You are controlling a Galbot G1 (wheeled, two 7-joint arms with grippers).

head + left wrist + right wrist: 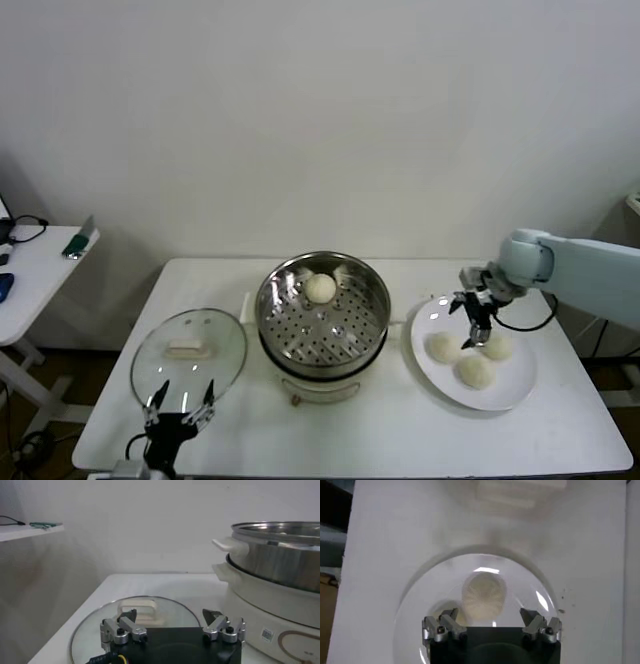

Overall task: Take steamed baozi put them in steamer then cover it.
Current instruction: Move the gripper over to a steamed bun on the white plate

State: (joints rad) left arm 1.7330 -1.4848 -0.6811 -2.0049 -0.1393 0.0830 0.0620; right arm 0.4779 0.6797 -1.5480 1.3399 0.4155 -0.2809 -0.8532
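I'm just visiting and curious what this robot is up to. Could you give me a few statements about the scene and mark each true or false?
1. One bun lies in the steamer. True.
2. The plate holds four buns. False: it holds three.
3. The lid covers the steamer. False: it lies on the table on the steamer's left.
4. The right gripper is open above the plate. True.
5. The left gripper grips the lid's handle. False: it is open, at the lid's near edge.
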